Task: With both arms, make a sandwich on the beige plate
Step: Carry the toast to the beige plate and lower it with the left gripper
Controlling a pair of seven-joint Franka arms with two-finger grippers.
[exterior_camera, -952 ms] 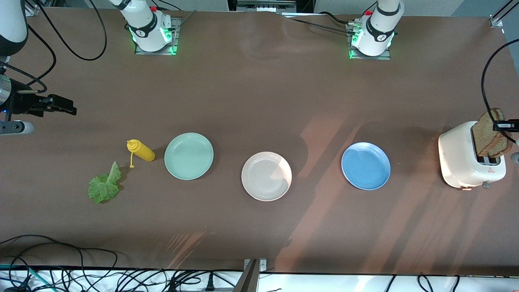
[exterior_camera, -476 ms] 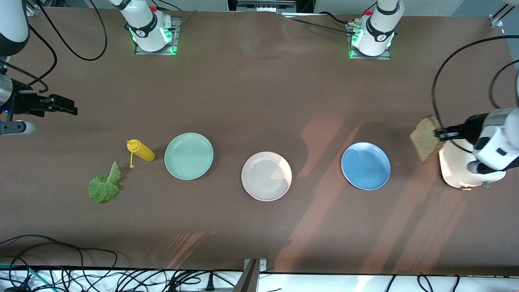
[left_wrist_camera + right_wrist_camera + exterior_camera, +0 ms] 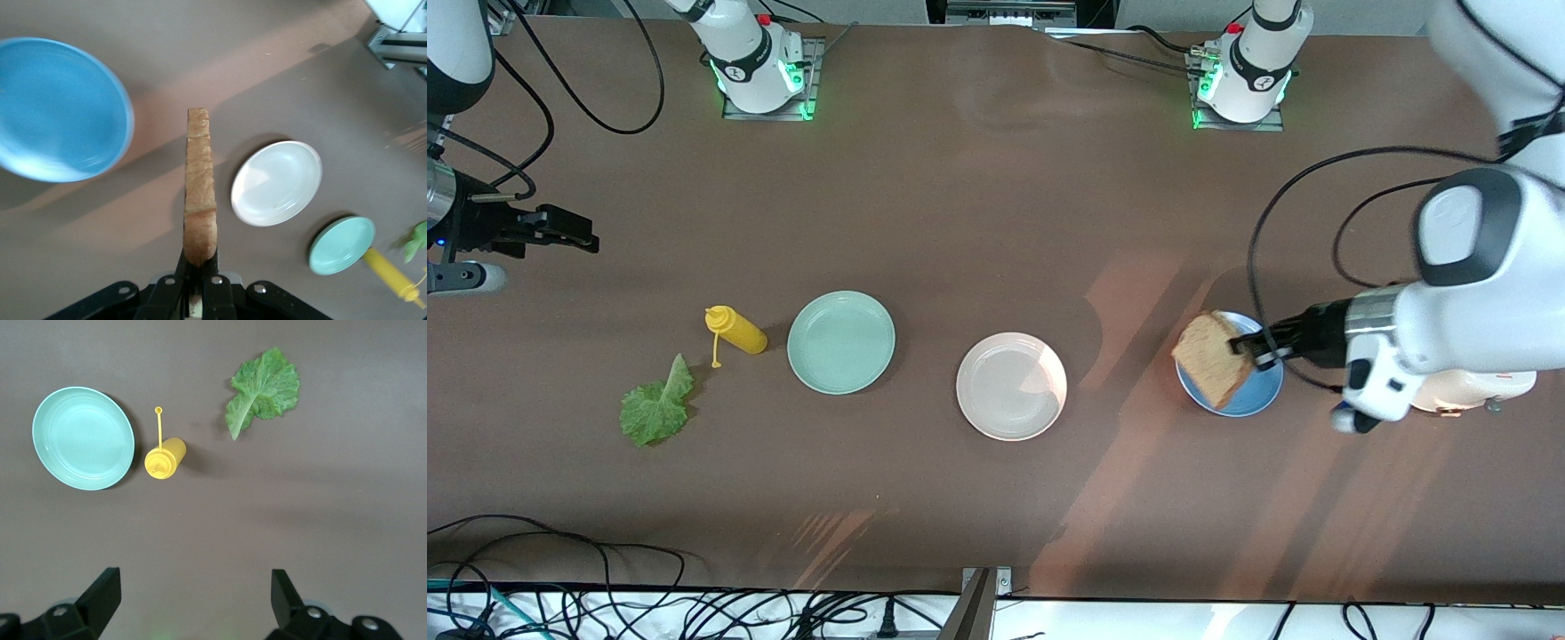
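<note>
The left gripper (image 3: 1249,348), fingers clamped on a toast slice (image 3: 1213,357), has carried it from the toaster (image 3: 1480,388) to above the blue plate (image 3: 1254,400), heading for the empty beige plate (image 3: 1011,386); the right gripper (image 3: 569,231) waits wide open over bare table (image 3: 996,204).

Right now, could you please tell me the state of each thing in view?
Left pincer: shut on toast slice, over the blue plate.
Right pincer: open, holding nothing, waiting.
Beige plate: bare.
Mint-green plate: bare.
Lettuce leaf: flat on table.
Mustard bottle: cap flipped open.
</note>
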